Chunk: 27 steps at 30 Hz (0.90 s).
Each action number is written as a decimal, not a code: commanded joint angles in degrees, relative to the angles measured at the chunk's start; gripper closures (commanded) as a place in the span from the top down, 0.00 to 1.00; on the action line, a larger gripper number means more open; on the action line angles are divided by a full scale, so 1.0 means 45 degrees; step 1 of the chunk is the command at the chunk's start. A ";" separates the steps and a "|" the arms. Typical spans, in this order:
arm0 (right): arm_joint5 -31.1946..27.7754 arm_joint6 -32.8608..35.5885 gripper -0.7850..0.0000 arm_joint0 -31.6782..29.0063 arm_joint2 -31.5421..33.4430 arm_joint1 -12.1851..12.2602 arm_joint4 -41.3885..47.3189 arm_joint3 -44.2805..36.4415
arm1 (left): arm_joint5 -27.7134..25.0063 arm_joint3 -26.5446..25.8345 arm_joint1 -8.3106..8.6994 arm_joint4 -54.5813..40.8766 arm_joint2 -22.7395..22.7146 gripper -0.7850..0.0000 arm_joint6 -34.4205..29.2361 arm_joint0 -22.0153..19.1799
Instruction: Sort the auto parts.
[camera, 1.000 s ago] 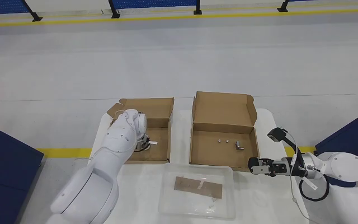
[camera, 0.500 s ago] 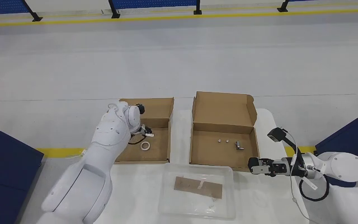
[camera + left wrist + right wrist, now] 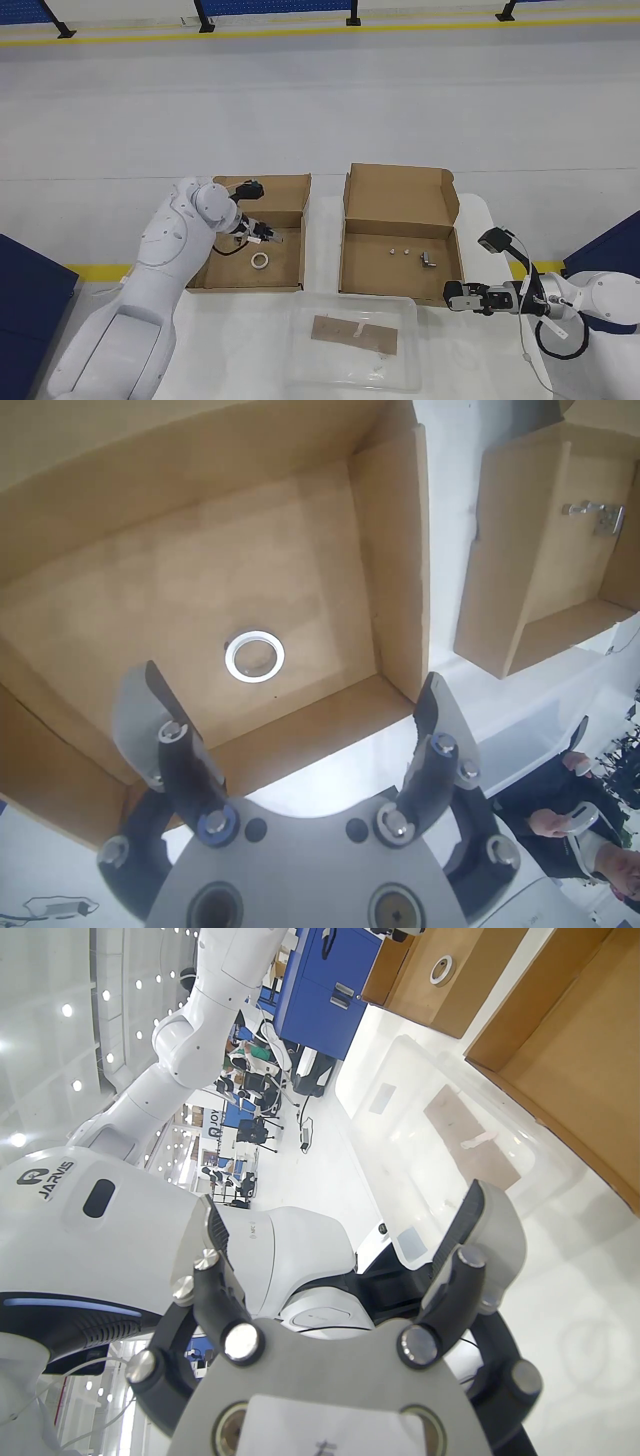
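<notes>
White ring (image 3: 254, 655): flat on left box (image 3: 390, 550) floor, toward 6 o'clock of its centre.
Left gripper (image 3: 292, 680): jaws spread, empty, over the box near the ring.
Right gripper (image 3: 345, 1200): spread, empty, at 2 o'clock from tray (image 3: 395, 1138).
Handling: probably light, stiff, smooth; pinch across its rim, or one jaw through the hole.

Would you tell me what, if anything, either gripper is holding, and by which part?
Nothing: the left gripper and right gripper are both open; the white ring lies loose in the box.
</notes>
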 commanded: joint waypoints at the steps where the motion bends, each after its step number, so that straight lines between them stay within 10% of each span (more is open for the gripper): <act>1: 0.0000 0.0000 1.00 0.0000 0.0000 0.0000 0.0000 0.0000 | -0.0002 -0.0002 -0.0001 0.0001 0.0001 1.00 0.0002 -0.0002; 13: 0.0000 0.0000 1.00 0.0000 0.0000 0.0000 0.0000 0.0000 | -0.1947 -0.0551 0.0472 -0.3596 -0.1760 1.00 -0.0004 0.1122; 27: 0.0000 0.0000 1.00 0.0000 0.0000 0.0000 0.0000 0.0000 | -0.1566 -0.6013 0.1460 -0.8869 -0.4003 1.00 -0.2862 0.4765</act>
